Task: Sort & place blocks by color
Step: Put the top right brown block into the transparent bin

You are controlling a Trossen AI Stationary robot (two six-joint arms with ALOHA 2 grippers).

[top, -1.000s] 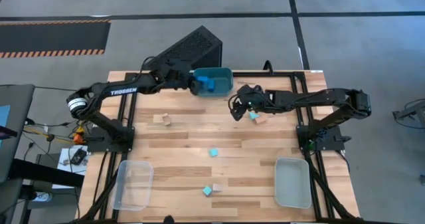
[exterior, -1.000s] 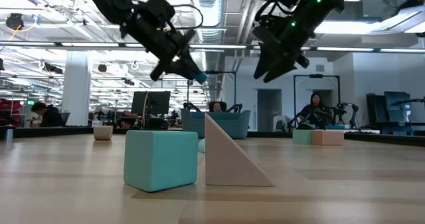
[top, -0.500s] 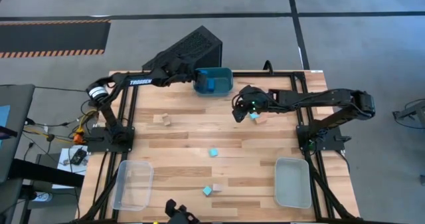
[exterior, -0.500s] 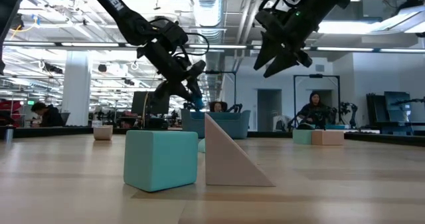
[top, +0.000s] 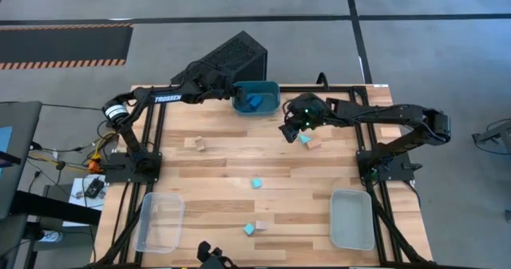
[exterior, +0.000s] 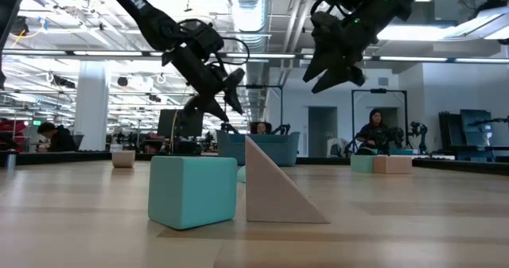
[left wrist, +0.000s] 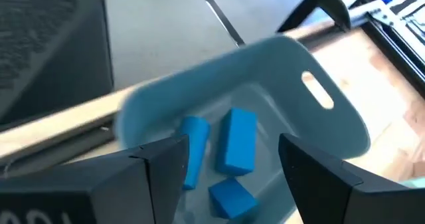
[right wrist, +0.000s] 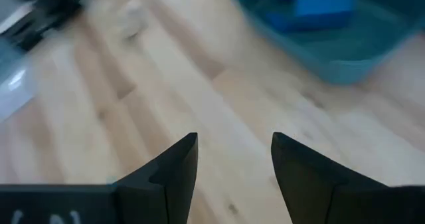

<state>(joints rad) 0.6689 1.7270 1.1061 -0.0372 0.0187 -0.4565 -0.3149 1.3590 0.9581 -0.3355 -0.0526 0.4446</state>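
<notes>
1. The small light-teal wooden cube [top: 304, 139] and tan wooden block [top: 313, 143] touching it look light, stiff and a bit slick, so flat opposite faces seem the best grab.
2. The right gripper [top: 288, 130] hovers just beside them, fingers spread, holding nothing.
3. The left gripper [top: 233, 92] sits open and empty over the teal plastic bin [top: 274, 88], with three blue blocks [left wrist: 236, 141] inside.
</notes>
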